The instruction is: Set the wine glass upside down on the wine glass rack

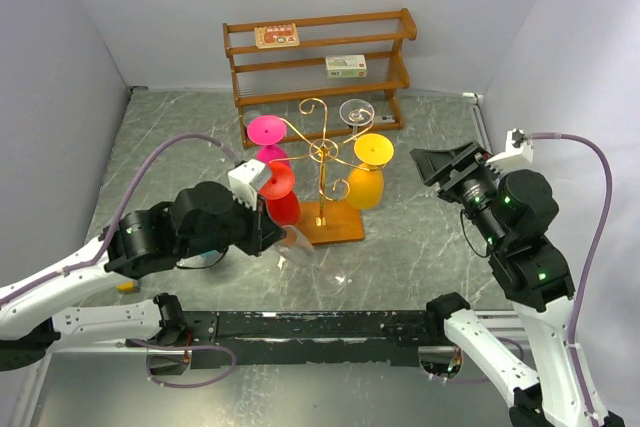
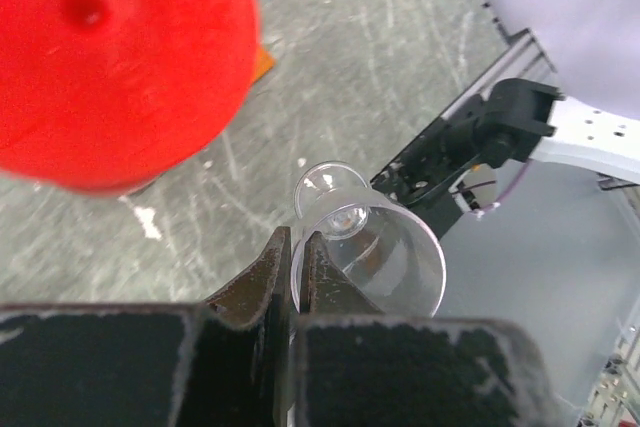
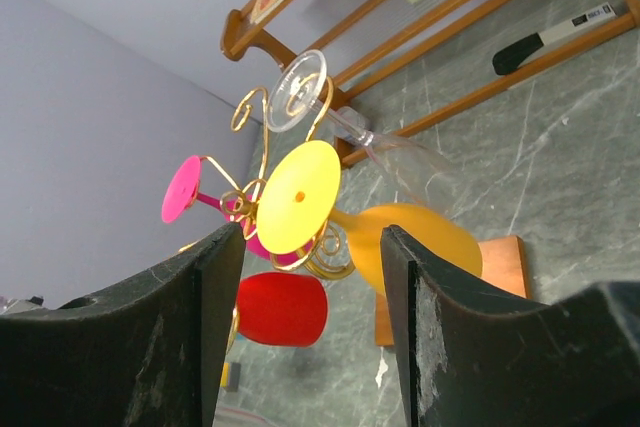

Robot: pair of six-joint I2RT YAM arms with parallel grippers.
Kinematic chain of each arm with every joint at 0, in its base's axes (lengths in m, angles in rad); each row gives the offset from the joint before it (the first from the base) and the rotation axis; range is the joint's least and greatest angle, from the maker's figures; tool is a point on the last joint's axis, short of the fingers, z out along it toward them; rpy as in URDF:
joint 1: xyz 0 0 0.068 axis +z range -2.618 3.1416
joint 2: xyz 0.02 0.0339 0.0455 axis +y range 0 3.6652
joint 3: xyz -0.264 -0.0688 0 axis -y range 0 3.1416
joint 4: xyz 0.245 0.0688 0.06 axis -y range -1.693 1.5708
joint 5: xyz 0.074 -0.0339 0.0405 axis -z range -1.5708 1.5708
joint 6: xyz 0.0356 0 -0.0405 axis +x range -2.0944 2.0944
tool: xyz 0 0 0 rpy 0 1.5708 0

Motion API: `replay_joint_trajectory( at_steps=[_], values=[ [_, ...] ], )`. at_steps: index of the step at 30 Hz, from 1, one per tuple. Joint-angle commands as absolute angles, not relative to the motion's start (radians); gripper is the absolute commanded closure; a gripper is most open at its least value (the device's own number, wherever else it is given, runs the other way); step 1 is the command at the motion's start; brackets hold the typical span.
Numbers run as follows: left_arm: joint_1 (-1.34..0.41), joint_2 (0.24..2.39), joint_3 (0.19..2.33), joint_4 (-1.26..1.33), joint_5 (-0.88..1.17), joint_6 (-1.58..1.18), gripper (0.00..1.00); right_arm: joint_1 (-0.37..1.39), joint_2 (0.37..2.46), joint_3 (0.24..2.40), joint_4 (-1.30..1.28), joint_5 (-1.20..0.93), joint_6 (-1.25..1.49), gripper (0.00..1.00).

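Observation:
My left gripper (image 1: pixel 276 230) is shut on a clear wine glass (image 1: pixel 300 245), pinching its thin edge just in front and to the left of the rack's base. In the left wrist view the wine glass (image 2: pixel 385 247) juts out past the closed fingertips (image 2: pixel 275 262). The wine glass rack (image 1: pixel 322 152), gold wire on a square wooden base (image 1: pixel 338 225), holds pink (image 1: pixel 265 130), red (image 1: pixel 281 193), yellow-orange (image 1: pixel 371 172) and clear (image 1: pixel 357 112) glasses hanging upside down. My right gripper (image 1: pixel 440 162) is open to the right of the rack, with nothing between its fingers (image 3: pixel 420 287).
A brown three-tier wooden shelf (image 1: pixel 318 57) with small boxes stands against the back wall behind the rack. A small yellow object (image 1: pixel 125 287) lies near the left arm. Grey walls close in the table on the left, back and right.

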State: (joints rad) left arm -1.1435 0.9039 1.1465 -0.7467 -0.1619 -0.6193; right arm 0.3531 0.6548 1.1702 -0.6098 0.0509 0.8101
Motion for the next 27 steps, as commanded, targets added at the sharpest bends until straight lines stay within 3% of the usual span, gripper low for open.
replay_joint_trajectory(
  at_steps=[1,12,27],
  values=[
    [-1.146,0.905,1.117,-0.492,-0.027,-0.58,0.93,0.353,0.639,1.165,-0.529,0.046,0.807,0.43],
    [-1.148,0.95,1.127,-0.264,0.147,-0.557,0.93,0.353,0.595,1.156,-0.575,0.078,0.838,0.43],
    [-1.147,1.094,1.317,-0.083,0.103,-0.462,0.93,0.352,0.577,1.218,-0.688,0.096,0.965,0.46]
  ],
)
